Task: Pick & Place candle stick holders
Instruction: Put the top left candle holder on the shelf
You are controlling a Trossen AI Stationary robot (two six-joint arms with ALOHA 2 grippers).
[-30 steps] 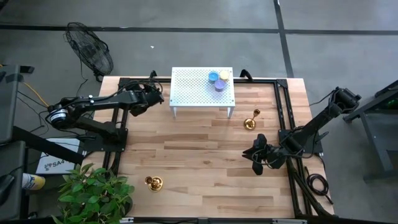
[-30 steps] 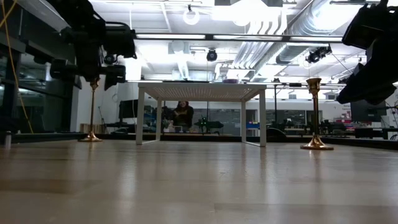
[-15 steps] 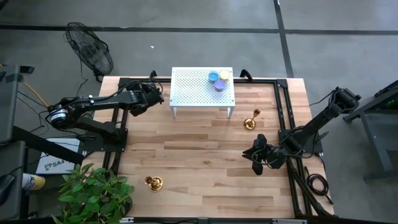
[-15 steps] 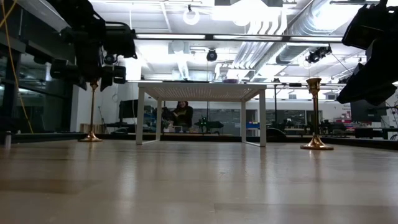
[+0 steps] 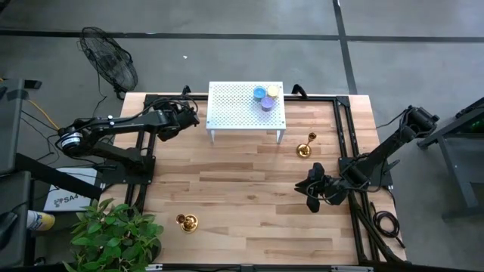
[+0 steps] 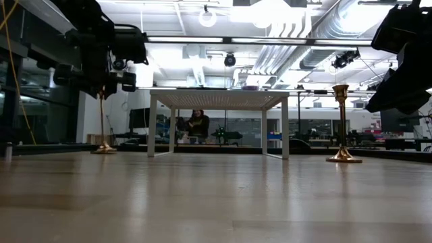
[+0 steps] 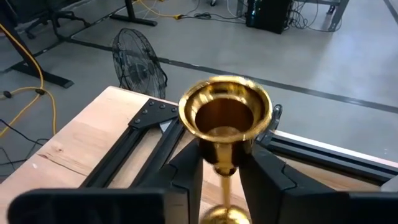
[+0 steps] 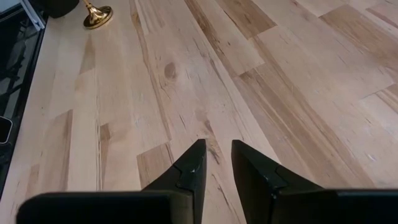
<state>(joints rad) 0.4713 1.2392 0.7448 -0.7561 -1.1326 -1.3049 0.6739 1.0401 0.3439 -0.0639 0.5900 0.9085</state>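
Left pincer [image 7: 221, 180] clamped on shiny gold candle stick holder's [image 7: 224, 118] thin stem below its cup.

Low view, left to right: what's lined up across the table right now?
Left gripper on a candle stick holder → white perforated stand → free-standing candle stick holder → right arm at the edge.

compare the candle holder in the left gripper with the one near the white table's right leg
The candle holder in the left gripper is clamped by its stem between the fingers; the one by the white table stands free, touched by nothing. In the low view the held holder still sits on the wood, and the free one rests on its base. Both are shiny gold, upright, with flared bases.
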